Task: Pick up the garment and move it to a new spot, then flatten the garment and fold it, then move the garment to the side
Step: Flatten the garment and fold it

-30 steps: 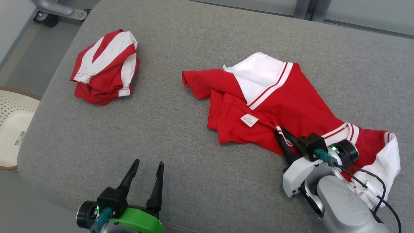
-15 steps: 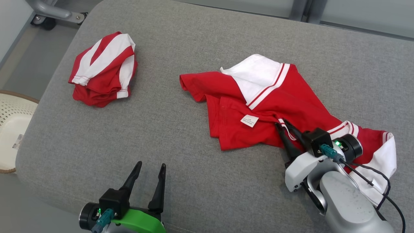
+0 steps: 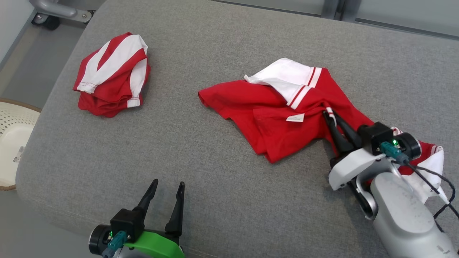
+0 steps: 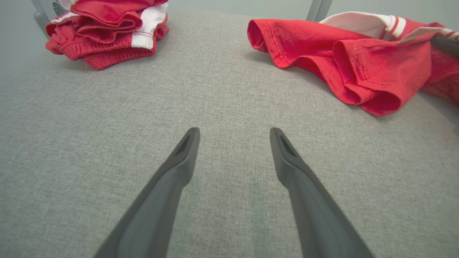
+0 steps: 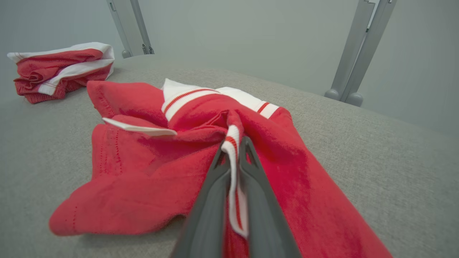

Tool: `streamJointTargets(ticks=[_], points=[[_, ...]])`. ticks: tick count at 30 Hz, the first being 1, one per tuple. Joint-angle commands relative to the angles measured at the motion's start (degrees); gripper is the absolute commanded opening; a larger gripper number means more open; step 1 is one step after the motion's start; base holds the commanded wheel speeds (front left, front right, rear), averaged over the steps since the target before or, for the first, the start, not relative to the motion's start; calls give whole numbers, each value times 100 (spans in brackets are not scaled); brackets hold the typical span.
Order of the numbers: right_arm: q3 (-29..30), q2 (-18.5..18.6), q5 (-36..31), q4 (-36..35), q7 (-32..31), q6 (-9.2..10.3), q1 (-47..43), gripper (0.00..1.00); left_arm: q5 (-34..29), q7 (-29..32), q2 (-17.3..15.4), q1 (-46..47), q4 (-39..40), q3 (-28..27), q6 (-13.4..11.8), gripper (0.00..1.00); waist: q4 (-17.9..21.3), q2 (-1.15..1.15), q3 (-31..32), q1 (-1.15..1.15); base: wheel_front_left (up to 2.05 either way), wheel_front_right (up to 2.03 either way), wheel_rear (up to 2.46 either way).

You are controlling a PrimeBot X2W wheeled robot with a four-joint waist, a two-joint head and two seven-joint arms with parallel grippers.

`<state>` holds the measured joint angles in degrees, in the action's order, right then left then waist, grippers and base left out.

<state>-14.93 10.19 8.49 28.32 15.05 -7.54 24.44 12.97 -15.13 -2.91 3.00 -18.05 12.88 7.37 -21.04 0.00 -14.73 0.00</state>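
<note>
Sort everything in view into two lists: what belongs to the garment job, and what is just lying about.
Job in hand:
spread red and white garment
right gripper, shut on its striped trim
left gripper, open
grey cushion

Lying about:
bundled red and white garment
white perforated basket
wheeled metal frame

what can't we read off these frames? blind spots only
Print on the white tag: too small in the head view, edge-on in the right wrist view.
Far right end of the garment: head view, covered by the right forearm.
Fabric inside the right pincer: right wrist view, its own fingers hide how many layers are caught.
The basket: cut off by the head view's left edge.
</note>
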Motion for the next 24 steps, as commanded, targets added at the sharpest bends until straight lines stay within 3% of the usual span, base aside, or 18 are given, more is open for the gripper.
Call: streamJointTargets(ticks=[1,5,6,7,8,13,16,24], points=[[129,146,-24,57,21,10,235,0,0,-2,1,98,1,33,14,100,-17,0,-52,0,0,0,0],[282,390,-180,752,-2,10,858,0,5,-2,2,196,-50,181,16,100,-88,0,-139,0,0,0,0],[382,402,-166,962,-7,10,1051,8,17,-2,1,223,-69,242,16,100,-117,0,-166,0,0,0,0],[497,447,-223,1192,-7,10,1266,49,29,-2,1,272,-81,309,17,100,-146,0,-189,0,0,0,0],[633,481,-289,1434,-8,10,1422,100,25,-2,1,318,-95,388,17,100,-176,0,-196,0,0,0,0],[1207,490,-619,2210,-23,9,1880,100,60,-2,-2,446,-144,628,17,100,-241,0,-150,0,0,0,0],[1626,364,-816,2331,16,10,1946,100,73,-3,-3,486,-126,691,17,100,-151,0,-30,0,0,0,0],[1935,-90,-598,825,17,9,751,100,-4,-2,-4,488,-42,719,17,100,510,0,441,0,0,0,0]])
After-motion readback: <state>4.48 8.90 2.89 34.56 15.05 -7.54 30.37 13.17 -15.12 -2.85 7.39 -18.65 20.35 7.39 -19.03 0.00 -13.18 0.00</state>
